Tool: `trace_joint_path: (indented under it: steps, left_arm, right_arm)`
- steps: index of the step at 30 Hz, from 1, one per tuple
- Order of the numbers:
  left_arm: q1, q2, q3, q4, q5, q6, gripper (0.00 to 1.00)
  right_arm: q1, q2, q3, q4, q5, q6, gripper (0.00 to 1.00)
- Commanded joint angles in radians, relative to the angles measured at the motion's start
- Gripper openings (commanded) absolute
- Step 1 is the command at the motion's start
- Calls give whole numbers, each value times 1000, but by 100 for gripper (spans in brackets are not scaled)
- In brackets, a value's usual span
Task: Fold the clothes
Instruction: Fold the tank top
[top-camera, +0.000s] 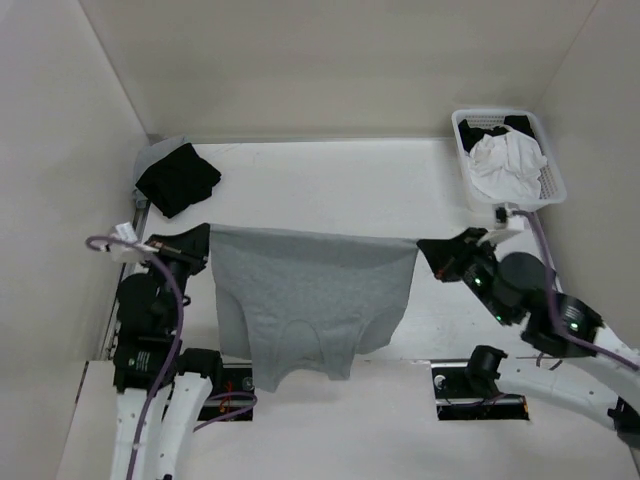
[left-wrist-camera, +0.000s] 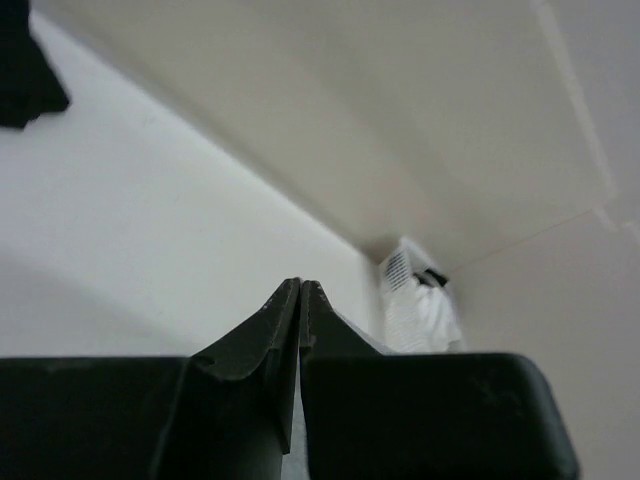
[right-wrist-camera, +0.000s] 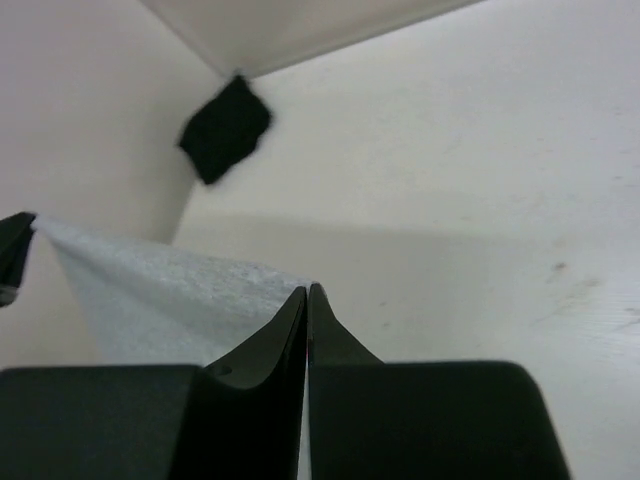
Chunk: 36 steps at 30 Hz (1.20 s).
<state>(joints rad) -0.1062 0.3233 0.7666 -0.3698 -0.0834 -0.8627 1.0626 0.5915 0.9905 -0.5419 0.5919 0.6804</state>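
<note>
grey tank top (top-camera: 300, 295) is stretched out between the two hands, over the near half of the worktop (top-camera: 340, 190). its straight edge runs taut from one hand to the other, and its straps and scooped neck lie toward the arm bases. whether the lower part touches the worktop i cannot tell.

left hand (top-camera: 203, 240) (left-wrist-camera: 301, 285) has its fingers pressed together on the left corner of that edge. right hand (top-camera: 428, 250) (right-wrist-camera: 307, 290) is closed the same way on the right corner, and its wrist view shows the grey fabric (right-wrist-camera: 150, 300) running straight into the closed fingertips.

a white slotted basket (top-camera: 548, 180) (left-wrist-camera: 400, 270) sits at the far right corner of the worktop. a crumpled white garment (top-camera: 505, 165) (left-wrist-camera: 425, 320) fills most of it, with a black piece (top-camera: 490, 130) tucked at its far side. a black garment (top-camera: 178, 178) (right-wrist-camera: 226, 128) lies folded at the far left corner, well apart from the basket.
</note>
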Motion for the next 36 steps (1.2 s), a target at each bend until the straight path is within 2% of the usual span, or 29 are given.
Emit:
trace_joint_path:
  steps: [1,4,8,11,13,17,20,24,30,36]
  left_arm:
    - [-3,146,-110,41,-15,11,0]
    - [9,307,-190,194,-29,-1,0]
    - [10,648,-190,458,-55,-24,0]
    - [6,934,-81,600,-78,-32,0]
    - [7,1096,26,638,-79,-32,0]
    - [26,1310,219,623,-44,-30,0]
    - [43,1332,228,638,-12,-50,0]
    - [36,1242,99,707,-12,-67,0]
    - [58,1096,-96,789,27,-125,0]
    - [89,880,-262,779,69,-127,0]
  right_arm:
    - [-263,118,-94,90,-267,-77,3]
    - [-506,278,-191,297,-545,-62,2]
    - [-643,601,-175,523,-639,-28,3]
    - [-700,874,-29,582,-661,-33,3]
    - [-727,1046,106,573,-673,-47,2]
    - [-773,1235,304,531,-692,-53,1]
    - [-787,1248,338,523,-692,-50,1]
    - [-784,1170,251,542,-675,-48,1]
    - [-783,983,-14,660,-664,1,1]
    - [-711,788,-228,683,-603,1,1]
